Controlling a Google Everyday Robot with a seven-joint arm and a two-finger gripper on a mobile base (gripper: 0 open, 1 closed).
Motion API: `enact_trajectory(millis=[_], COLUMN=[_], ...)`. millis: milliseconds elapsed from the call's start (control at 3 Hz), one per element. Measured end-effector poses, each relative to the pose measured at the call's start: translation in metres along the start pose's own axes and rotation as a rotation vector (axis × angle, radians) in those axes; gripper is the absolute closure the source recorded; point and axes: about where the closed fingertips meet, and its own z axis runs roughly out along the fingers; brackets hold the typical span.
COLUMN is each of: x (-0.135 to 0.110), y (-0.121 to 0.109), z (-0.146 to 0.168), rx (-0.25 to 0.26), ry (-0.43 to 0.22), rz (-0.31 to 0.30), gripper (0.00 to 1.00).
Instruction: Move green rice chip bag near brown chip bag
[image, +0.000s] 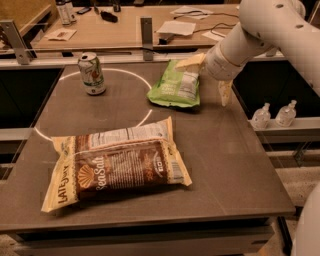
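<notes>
The green rice chip bag (176, 86) lies flat at the back middle of the dark table (235, 165), label panel up. The brown chip bag (115, 165), with "Sea Salt" and "Late July" lettering, lies at the front left, nearer than the green bag. My gripper (206, 77) is at the green bag's top right corner, open with its cream fingers spread wide. One finger (189, 62) lies over the bag's top edge and the other (225, 93) hangs to the right of the bag. It holds nothing.
A green-and-white soda can (92, 74) stands at the back left, inside a white circle drawn on the table. Two small bottles (274, 115) stand on a ledge off the right edge. A cluttered desk (125, 30) runs behind the table.
</notes>
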Motion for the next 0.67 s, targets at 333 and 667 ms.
enact_trajectory(millis=[333,667], x=[0.012,0.016], y=[-0.015,-0.026], z=[-0.004,0.003], rx=[-0.014,-0.025], ry=[0.041,0.045], rz=[-0.011,-0.014], gripper=[0.0,0.0])
